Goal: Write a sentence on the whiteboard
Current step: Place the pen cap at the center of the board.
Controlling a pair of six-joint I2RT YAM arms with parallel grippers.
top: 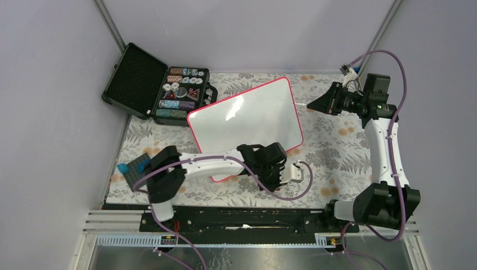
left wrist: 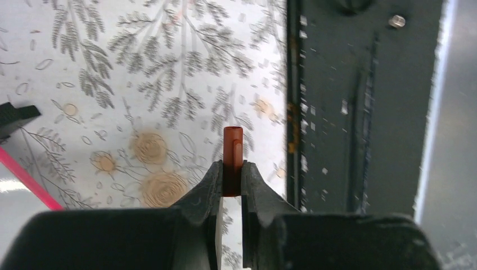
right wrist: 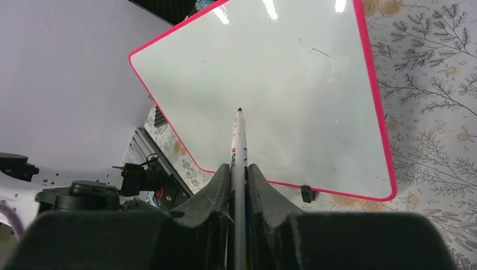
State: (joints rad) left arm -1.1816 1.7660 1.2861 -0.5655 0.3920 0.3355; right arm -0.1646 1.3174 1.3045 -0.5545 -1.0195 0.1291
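The left gripper [left wrist: 232, 175] is clamped tight on a reddish cap [left wrist: 233, 145]. The right gripper [right wrist: 239, 175] pinches a marker [right wrist: 239, 143], its bare tip pointing at the whiteboard [right wrist: 292, 79].

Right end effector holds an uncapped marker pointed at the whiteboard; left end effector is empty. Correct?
No: the left end effector is shut on a red-brown tube, per the left wrist view. The right end effector does hold the marker toward the whiteboard.

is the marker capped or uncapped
Uncapped: the marker in the right gripper shows a bare tip; the left gripper pinches a reddish cap.
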